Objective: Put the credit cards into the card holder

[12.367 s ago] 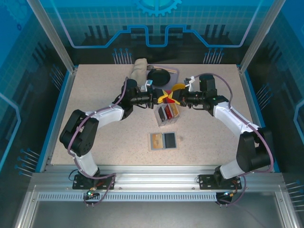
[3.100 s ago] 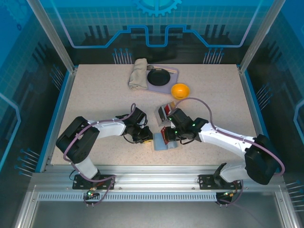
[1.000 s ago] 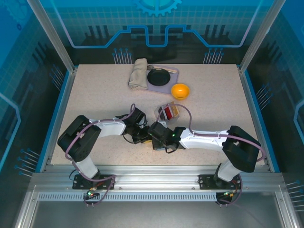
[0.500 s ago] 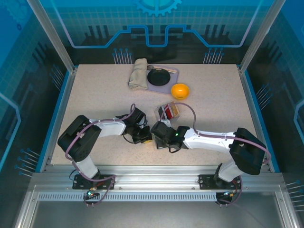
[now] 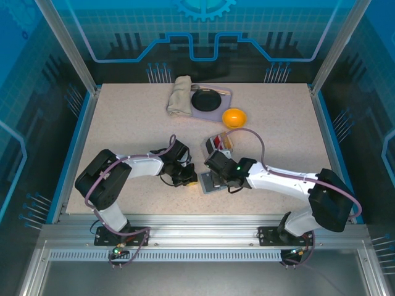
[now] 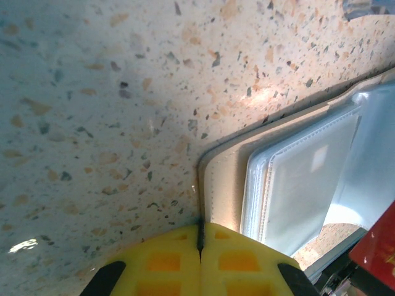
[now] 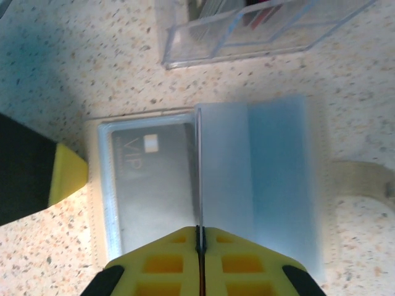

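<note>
Top view, surface [image 5: 123,123]: speckled, with a folded cloth [image 5: 179,95], a black plate [image 5: 205,100] and an orange bowl [image 5: 234,117] in the upper middle of the frame.
Top view, clear box [image 5: 219,144]: stood near the centre.
Top view, card holder [image 5: 205,187]: lay open just below the box, at lower centre between the two arms.
Top view, left end effector [image 5: 191,180]: sat at the holder's left edge.
Top view, right end effector [image 5: 214,179]: hung over the holder.
Left wrist view, left end effector [image 6: 200,231]: its fingers were nearly closed with a thin gap, their tips at the holder's cream rim. A red card [image 6: 379,253] showed at lower right.
Right wrist view, right end effector [image 7: 199,233]: its fingers were closed. A thin edge ran up from their seam along the holder's middle, and I could not tell whether it was pinched.
Right wrist view, dark card [image 7: 151,179]: lay in the holder's left pocket.
</note>
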You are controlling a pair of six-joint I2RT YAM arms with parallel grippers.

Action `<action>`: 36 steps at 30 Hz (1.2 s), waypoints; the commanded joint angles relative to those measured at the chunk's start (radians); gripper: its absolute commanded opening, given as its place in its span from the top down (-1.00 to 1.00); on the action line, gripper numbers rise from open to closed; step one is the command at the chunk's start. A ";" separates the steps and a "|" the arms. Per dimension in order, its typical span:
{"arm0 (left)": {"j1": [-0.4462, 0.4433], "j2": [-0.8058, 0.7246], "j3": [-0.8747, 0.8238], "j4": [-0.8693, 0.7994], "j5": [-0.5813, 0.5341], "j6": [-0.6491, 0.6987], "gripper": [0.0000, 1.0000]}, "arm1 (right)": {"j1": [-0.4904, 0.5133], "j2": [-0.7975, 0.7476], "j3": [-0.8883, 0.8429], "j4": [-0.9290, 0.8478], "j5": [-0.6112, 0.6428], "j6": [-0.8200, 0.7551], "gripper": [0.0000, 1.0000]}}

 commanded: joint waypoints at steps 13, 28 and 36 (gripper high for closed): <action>-0.022 0.097 -0.005 -0.001 -0.064 0.050 0.95 | -0.198 -0.163 -0.156 0.155 -0.262 -0.126 0.85; -0.022 0.179 0.100 -0.068 -0.076 0.129 0.95 | -0.409 -0.080 -0.334 0.475 -0.643 -0.177 0.86; -0.021 0.189 0.117 -0.081 -0.083 0.125 0.95 | -0.462 0.005 -0.386 0.596 -0.783 -0.206 0.86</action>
